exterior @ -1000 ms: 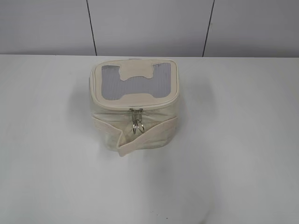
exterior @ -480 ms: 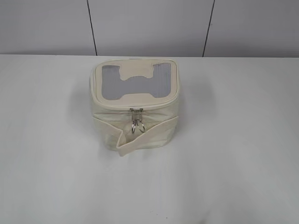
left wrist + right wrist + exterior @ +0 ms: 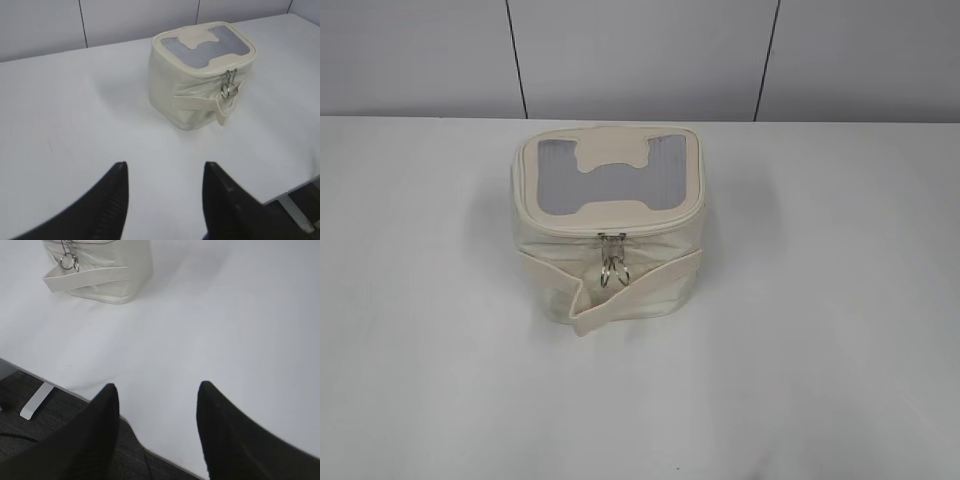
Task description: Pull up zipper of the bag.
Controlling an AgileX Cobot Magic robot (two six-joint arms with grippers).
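The cream-white bag (image 3: 610,235) stands upright in the middle of the white table, its grey mesh top with the bone-shaped patch facing up. The zipper (image 3: 612,234) runs round the top rim; its silver pulls with round rings (image 3: 614,268) hang at the front face, above the wide cream strap. The bag also shows in the left wrist view (image 3: 200,75) and, partly cut off, in the right wrist view (image 3: 100,270). My left gripper (image 3: 165,167) is open and empty, well short of the bag. My right gripper (image 3: 157,387) is open and empty near the table's front edge. Neither gripper shows in the exterior view.
The white table (image 3: 820,330) stretches around the bag on all sides. A grey panelled wall (image 3: 640,60) stands behind it. In the right wrist view the table's front edge (image 3: 75,390) and dark floor with a metal leg (image 3: 35,402) lie below.
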